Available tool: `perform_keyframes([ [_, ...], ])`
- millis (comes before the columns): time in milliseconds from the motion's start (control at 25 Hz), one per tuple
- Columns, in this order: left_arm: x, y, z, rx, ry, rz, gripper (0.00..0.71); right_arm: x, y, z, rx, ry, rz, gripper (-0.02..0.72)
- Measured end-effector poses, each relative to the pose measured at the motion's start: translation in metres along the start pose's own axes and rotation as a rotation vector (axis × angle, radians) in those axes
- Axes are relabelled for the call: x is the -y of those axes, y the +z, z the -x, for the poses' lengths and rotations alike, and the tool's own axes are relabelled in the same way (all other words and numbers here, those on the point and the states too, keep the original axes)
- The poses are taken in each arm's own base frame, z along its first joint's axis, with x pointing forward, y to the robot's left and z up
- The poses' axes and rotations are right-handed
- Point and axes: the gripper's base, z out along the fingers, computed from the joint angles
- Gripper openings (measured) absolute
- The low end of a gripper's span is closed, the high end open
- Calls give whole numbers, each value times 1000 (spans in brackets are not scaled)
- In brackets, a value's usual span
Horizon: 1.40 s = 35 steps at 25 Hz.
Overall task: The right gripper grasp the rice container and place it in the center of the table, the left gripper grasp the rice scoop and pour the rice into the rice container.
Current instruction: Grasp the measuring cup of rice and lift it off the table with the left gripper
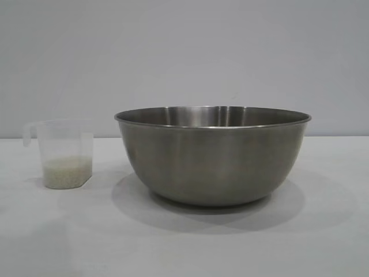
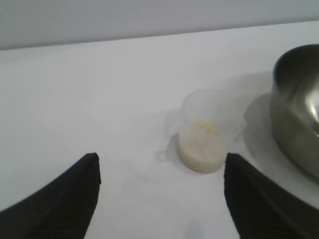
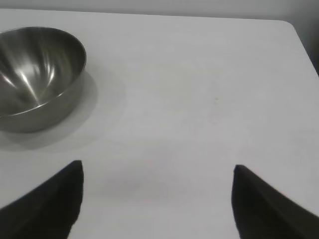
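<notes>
White matte desk [image 1: 323, 242] carries the big steel bowl [image 1: 212, 156] centred, so with our black left gripper [image 2: 159, 186] spread wide and empty, the clear plastic rice scoop [image 2: 207, 132] just ahead, we should straddle it squarely; our right gripper [image 3: 158, 191] waits, spread.

Rice scoop [image 1: 64, 154] with rice [image 1: 67, 172] left of rice container [image 1: 212, 156], both on table [image 1: 323, 236]

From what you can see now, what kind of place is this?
Probably a lab test bench, not a kitchen: a plain white table, a bare grey wall, and only the rice container and rice scoop set out.
</notes>
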Motion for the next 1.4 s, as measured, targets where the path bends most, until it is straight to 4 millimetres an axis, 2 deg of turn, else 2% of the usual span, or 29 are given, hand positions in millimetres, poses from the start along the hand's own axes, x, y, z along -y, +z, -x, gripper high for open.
perform_keyframes([
  [200,-1,17,-14,5,-28,-21,447,0,0,0,0,0,0,557],
  [320,-3,30,-33,-92,-48,-17,447,0,0,0,0,0,0,557],
  [480,-7,41,-48,-172,-67,10,447,0,0,0,0,0,0,557],
  [520,-8,43,-49,-177,-70,17,377,0,0,0,0,0,0,557],
  [640,-10,49,-46,-155,-78,41,261,0,0,0,0,0,0,557],
  [920,-13,66,-37,-102,-40,50,262,0,0,0,0,0,0,557],
  [1400,-16,102,-41,-102,-17,41,262,0,0,0,0,0,0,557],
])
